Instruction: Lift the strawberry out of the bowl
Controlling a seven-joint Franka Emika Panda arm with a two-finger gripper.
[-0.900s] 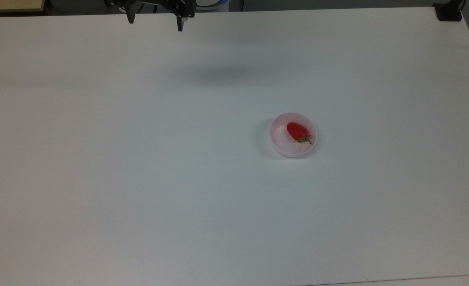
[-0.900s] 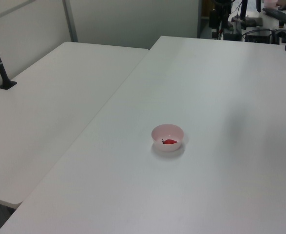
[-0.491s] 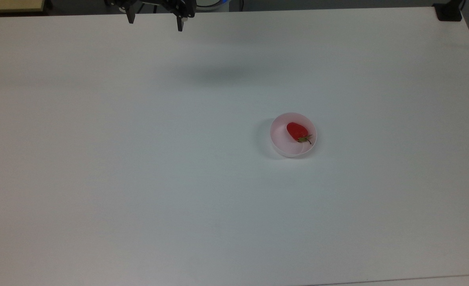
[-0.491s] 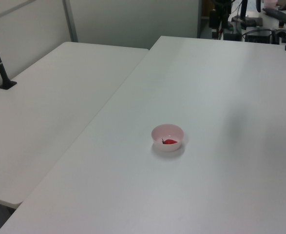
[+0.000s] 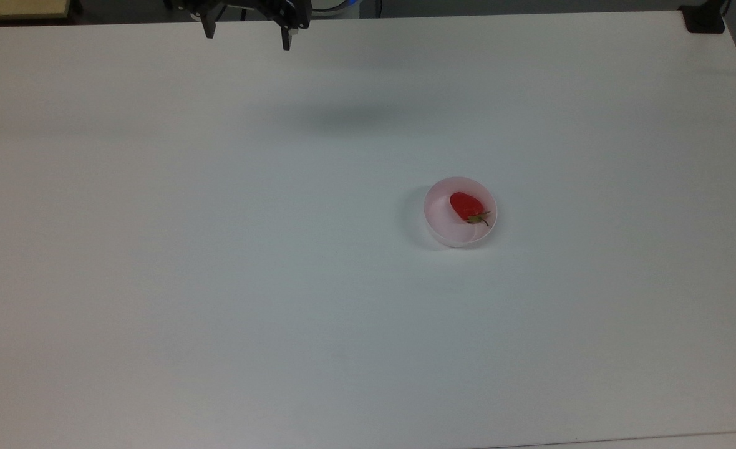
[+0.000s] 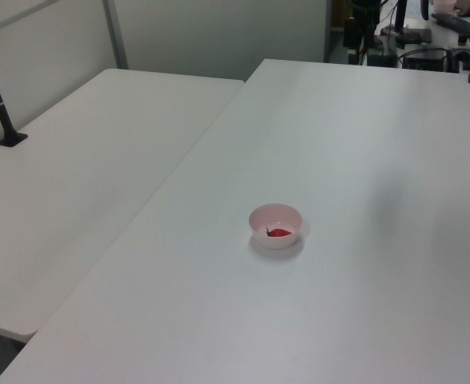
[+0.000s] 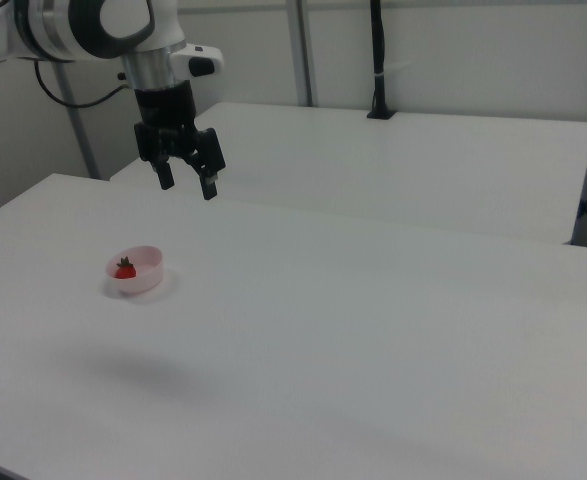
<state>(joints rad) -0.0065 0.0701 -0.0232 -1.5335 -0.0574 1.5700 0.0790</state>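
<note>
Top view: strawberry [image 5: 466, 206] lying inside the pink bowl [image 5: 436, 221] on the white desk [image 5: 218, 249].
Gripper [image 7: 185, 183] hangs high, well apart from the bowl, jaws spread and empty.

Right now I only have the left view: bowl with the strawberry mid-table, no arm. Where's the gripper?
Observer: The gripper hangs high above the table, well clear of the bowl; in the right view it sits up and to the right of it.
Operator: Fingers open?
Observer: Yes, spread wide with nothing between them, pointing down.
Operator: How does the strawberry lie?
Observer: In the top view the strawberry lies on its side toward the top view's right of the bowl, green cap pointing to the lower right.
</note>
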